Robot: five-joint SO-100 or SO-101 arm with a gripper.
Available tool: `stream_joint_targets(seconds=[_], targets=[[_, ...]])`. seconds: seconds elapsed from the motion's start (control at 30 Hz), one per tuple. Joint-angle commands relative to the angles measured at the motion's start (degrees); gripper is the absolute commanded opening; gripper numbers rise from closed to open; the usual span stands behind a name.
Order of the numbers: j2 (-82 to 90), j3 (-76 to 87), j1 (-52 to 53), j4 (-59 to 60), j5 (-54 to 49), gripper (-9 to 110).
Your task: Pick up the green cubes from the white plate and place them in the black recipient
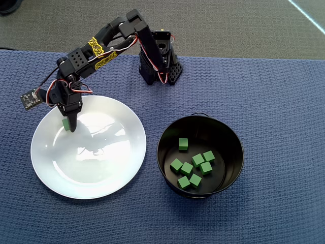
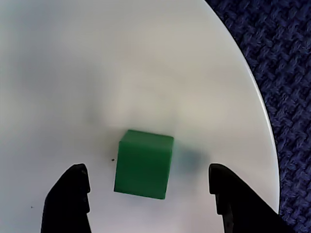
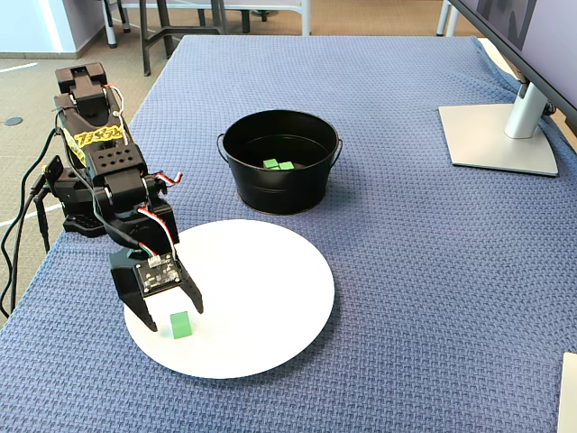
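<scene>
One green cube point(image 2: 144, 163) rests on the white plate point(image 2: 121, 63) near its rim, on the left part of the plate in the overhead view. My gripper point(image 2: 146, 167) is open and lowered over it, one black finger on each side with gaps to the cube, touching neither face. In the fixed view the cube point(image 3: 181, 325) sits between the fingertips of the gripper point(image 3: 173, 316) on the plate point(image 3: 261, 289). From overhead the gripper point(image 1: 68, 122) half hides the cube point(image 1: 66, 123). The black recipient point(image 1: 167, 132) to the plate's right holds several green cubes point(image 1: 193, 165).
Everything stands on a blue woven mat point(image 1: 264, 91). The arm's base point(image 1: 157, 66) sits behind the plate and pot. A monitor foot point(image 3: 500, 135) is at the far right in the fixed view. A small circuit board point(image 1: 31, 99) hangs beside the arm.
</scene>
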Motion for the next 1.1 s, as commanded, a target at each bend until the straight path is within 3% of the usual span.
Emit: stream_joint_targets(seconds=[0.0,0.33,0.5,0.77,1.07], targets=[[-0.18,-3.6,-0.09,-1.67,1.41,25],[-2.29,-4.48,-0.18,-2.81,3.43,22],[-2.29,-4.48,-0.53,-3.52,5.27,0],[-2.11,-5.19,-0.7,-3.78,8.7,0],[5.62,-27.51,-4.13,20.48,31.2,0]])
